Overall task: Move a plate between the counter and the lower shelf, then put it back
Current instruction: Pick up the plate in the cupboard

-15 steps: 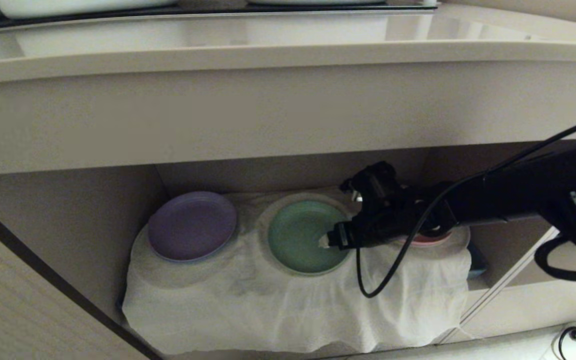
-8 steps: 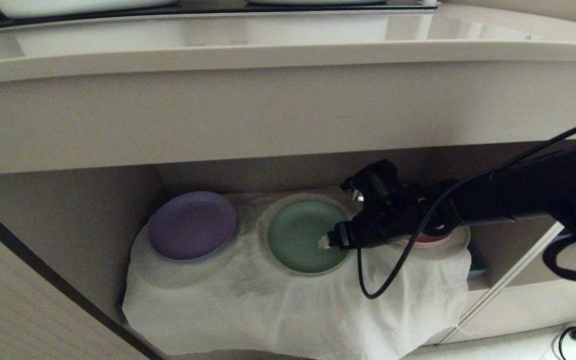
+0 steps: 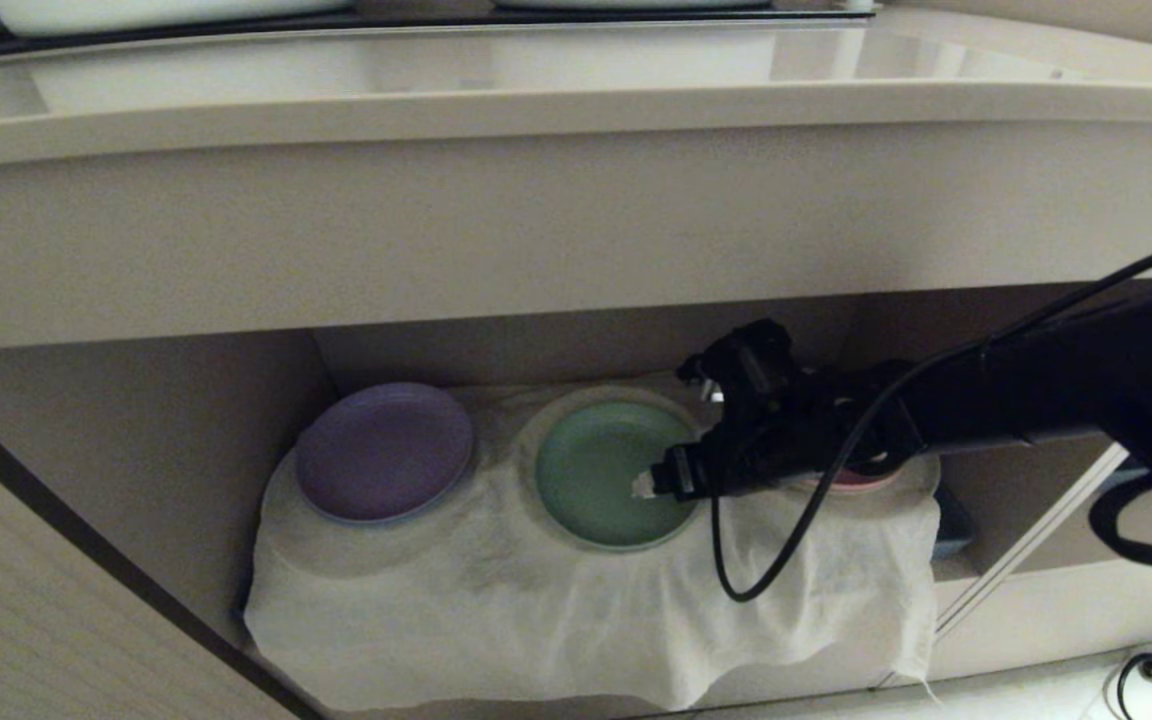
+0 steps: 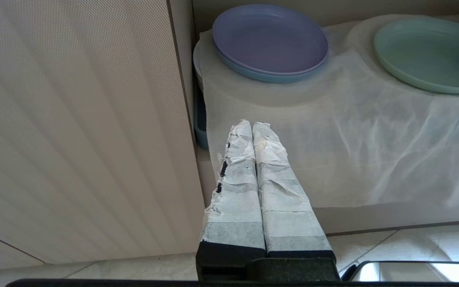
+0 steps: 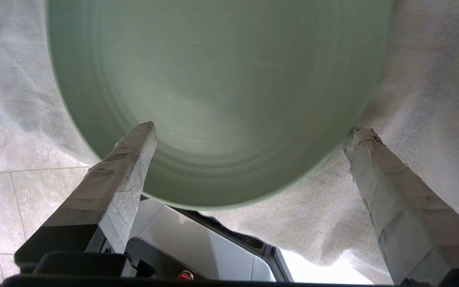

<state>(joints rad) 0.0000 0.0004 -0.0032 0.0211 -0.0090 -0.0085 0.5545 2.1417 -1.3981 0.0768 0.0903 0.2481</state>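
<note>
Plate [image 3: 596, 478], round, mint-green, matte, low-rimmed: lying flat on a hump of white cloth [image 3: 496, 600] in the middle of the beige boxy lower shelf [image 3: 136, 440], under the long beige counter [image 3: 536, 100]. Flanked on the left by a round purple plate [image 3: 383, 450] stacked on a blue one, and on the right by a pink plate [image 3: 851, 482], mostly hidden behind the black right arm. Cloth draped over the shelf's near edge and hanging in folds toward the tiled floor.

Right gripper [image 5: 249, 131], reaching in from the right, spread wide with nothing clamped between its tape-wrapped fingers [image 5: 130, 159]. One finger over the plate's inner face near its right rim; the other outside the rim, over the cloth. Perhaps touching the plate, though contact is hard to judge from the head view, where only one white tip shows. Black cable looping down from the arm in front of the cloth.

Left gripper [image 4: 253, 125], parked low and near, left of the shelf beside a ribbed beige panel [image 4: 74, 119], taped fingers pressed together and holding nothing.
</note>
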